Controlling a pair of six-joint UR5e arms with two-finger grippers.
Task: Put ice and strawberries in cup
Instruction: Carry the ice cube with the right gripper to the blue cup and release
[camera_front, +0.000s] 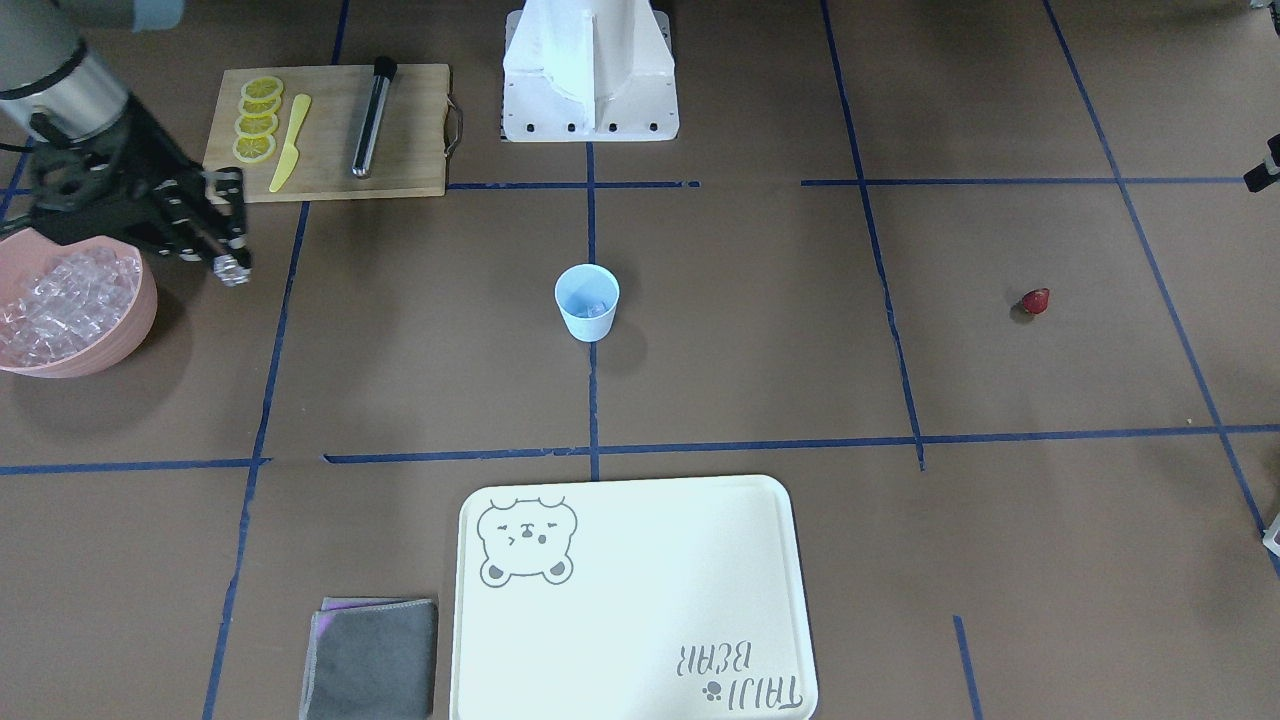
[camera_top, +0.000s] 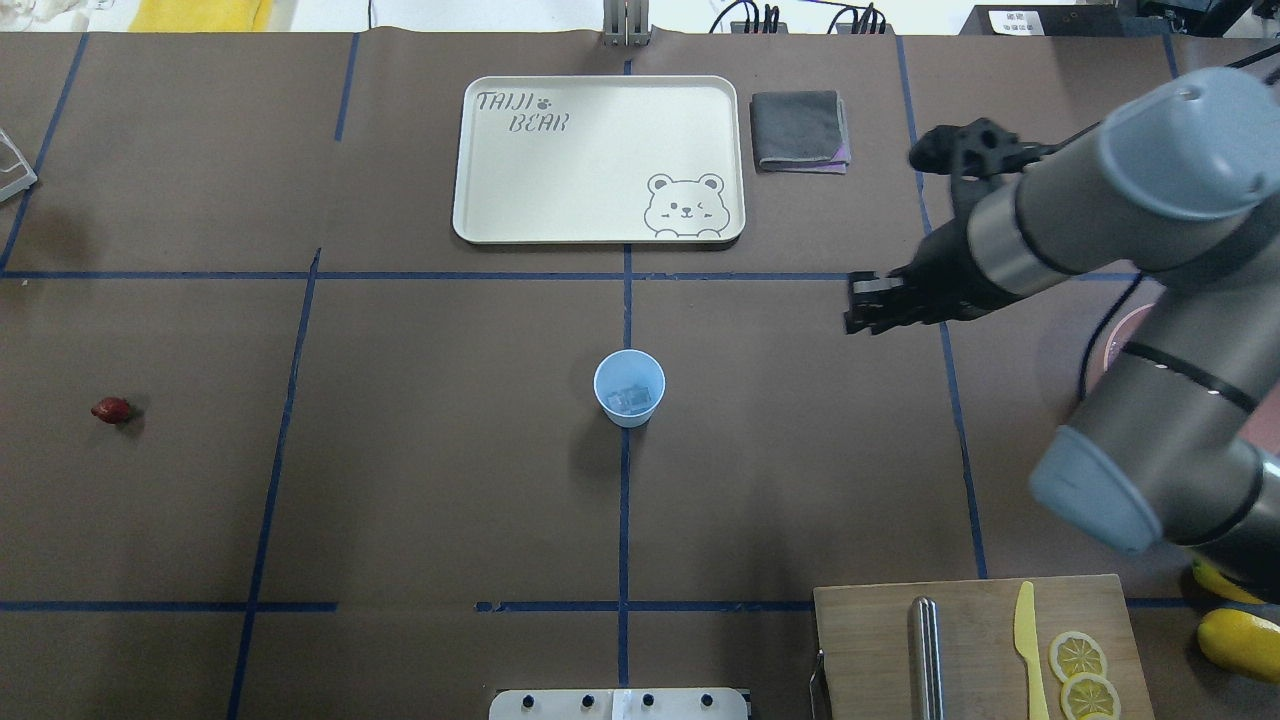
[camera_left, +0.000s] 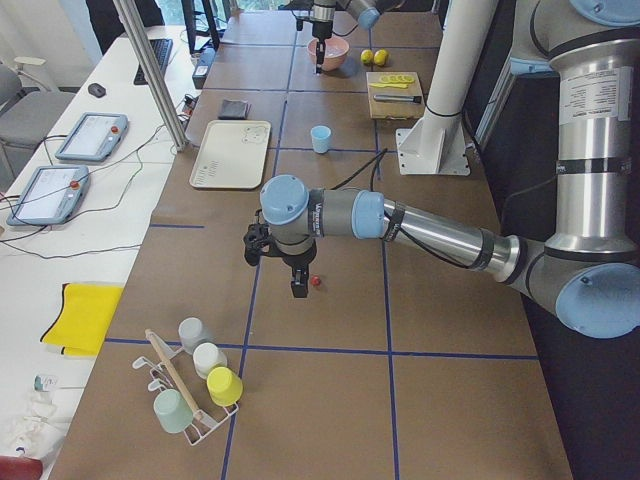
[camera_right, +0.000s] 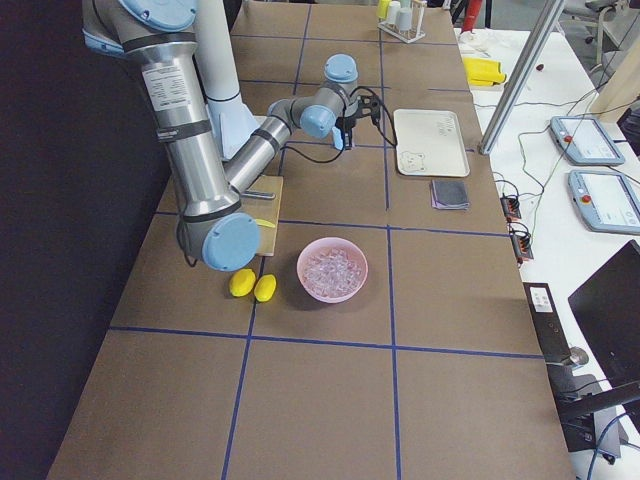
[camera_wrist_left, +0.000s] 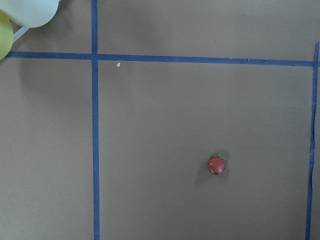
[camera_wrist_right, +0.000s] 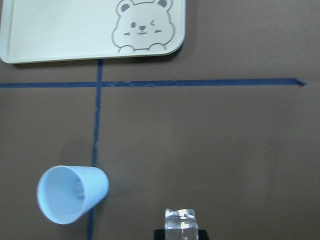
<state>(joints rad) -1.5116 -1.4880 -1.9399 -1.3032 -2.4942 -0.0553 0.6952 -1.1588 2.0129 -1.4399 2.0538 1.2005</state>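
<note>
Cream tray (camera_top: 480, 200): printed "TAIJI BEAR" with a paw mark, in the corner diagonally opposite its bear-face drawing. No other text is legible.

One blue cup (camera_front: 587, 302), one strawberry (camera_front: 1035, 301), one tray (camera_front: 640, 620), two lemons (camera_right: 241, 283), four lemon slices (camera_front: 256, 125).
</note>
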